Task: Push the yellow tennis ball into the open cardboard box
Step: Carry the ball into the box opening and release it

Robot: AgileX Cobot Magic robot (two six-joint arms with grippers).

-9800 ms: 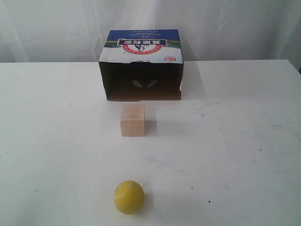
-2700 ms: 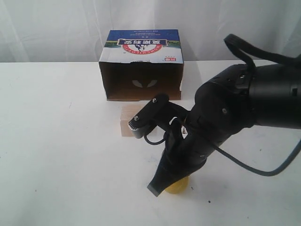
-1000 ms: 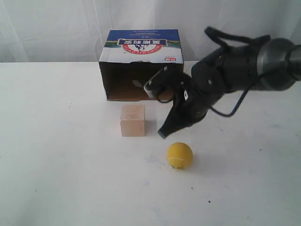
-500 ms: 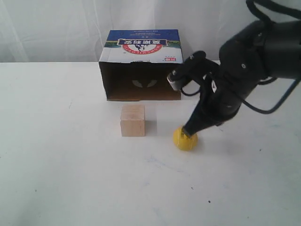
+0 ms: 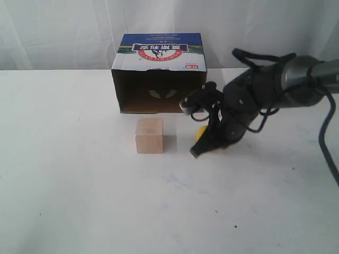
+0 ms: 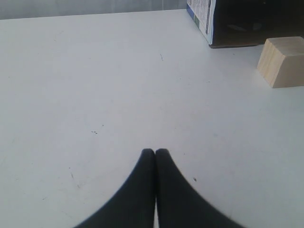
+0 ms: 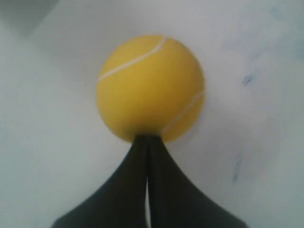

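Observation:
The yellow tennis ball [image 5: 201, 133] lies on the white table in front of the right part of the open cardboard box [image 5: 159, 73], mostly hidden behind my right arm. In the right wrist view the ball [image 7: 150, 88] fills the middle, and my right gripper [image 7: 147, 138] is shut with its joined tips touching the ball's near side. In the exterior view that gripper [image 5: 196, 152] points down at the table just in front of the ball. My left gripper [image 6: 155, 152] is shut and empty over bare table, far from the ball.
A pale wooden cube [image 5: 149, 135] stands in front of the box, left of the ball; it also shows in the left wrist view [image 6: 283, 62] beside the box corner [image 6: 202, 19]. A white curtain hangs behind the table.
The ball has rolled further toward the box since half a second ago. My right gripper has come round to the ball's near side and lower, with its tips now against it.

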